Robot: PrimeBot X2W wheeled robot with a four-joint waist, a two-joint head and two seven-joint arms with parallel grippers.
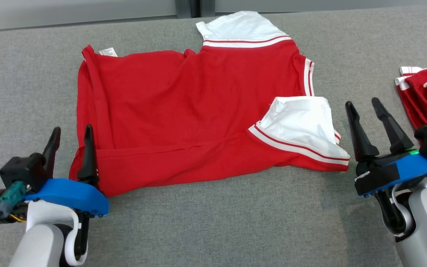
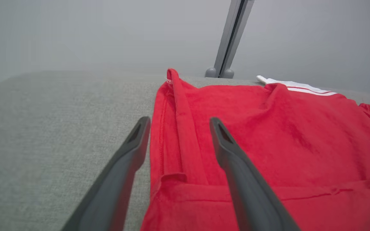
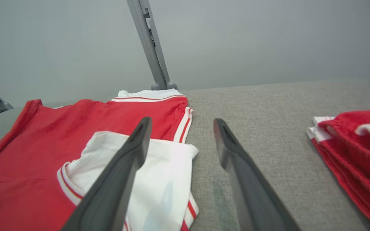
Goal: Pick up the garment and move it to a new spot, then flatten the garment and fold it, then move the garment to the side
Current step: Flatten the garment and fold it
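Note:
A red garment (image 1: pixel 184 111) with white sleeves and red-white stripes lies spread on the grey table (image 1: pixel 213 222), its near edge folded over. One white sleeve (image 1: pixel 302 126) rests on the near right part, the other (image 1: pixel 241 27) at the far side. My left gripper (image 1: pixel 72 132) stands open at the garment's near left corner (image 2: pixel 172 179), its right finger (image 2: pixel 236 160) over the cloth. My right gripper (image 1: pixel 363 107) is open just right of the near sleeve (image 3: pixel 159 179), holding nothing.
A second red and white garment (image 1: pixel 426 92) lies bunched at the table's right edge, close to my right gripper; the right wrist view has it as (image 3: pixel 355 150). A grey post (image 3: pixel 149 48) and pale wall stand behind the table.

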